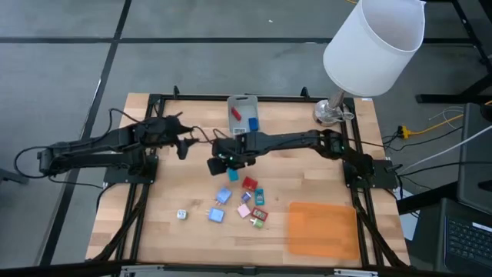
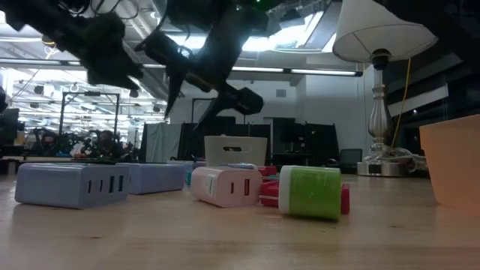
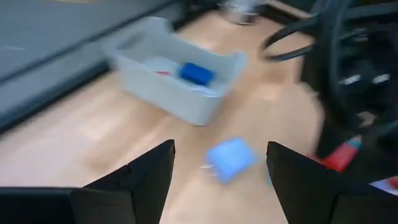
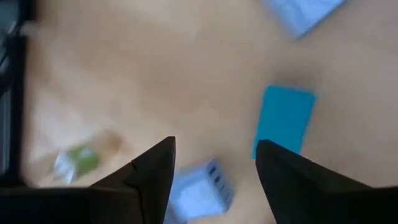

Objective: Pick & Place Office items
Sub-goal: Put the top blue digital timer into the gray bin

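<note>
A: Office items (image 1: 240,201) lie scattered on the table's (image 1: 169,231) near half, left of the orange bin (image 1: 323,228). You'll see a green piece (image 2: 310,192) and a pink one (image 2: 225,185) closest in the low view.

B: And your grippers?

A: The right gripper (image 4: 214,163) hangs above a teal piece (image 4: 285,120), fingers apart, nothing between them. The left gripper (image 3: 219,167) sits over the table's left side, fingers also spread and empty, facing a light blue block (image 3: 230,158).

B: Farther back?

A: The grey bin (image 1: 243,113) at the far edge holds a blue piece (image 3: 196,73) and what looks like a red one, though it's blurred. A lamp (image 1: 367,48) stands at the far right corner.
</note>
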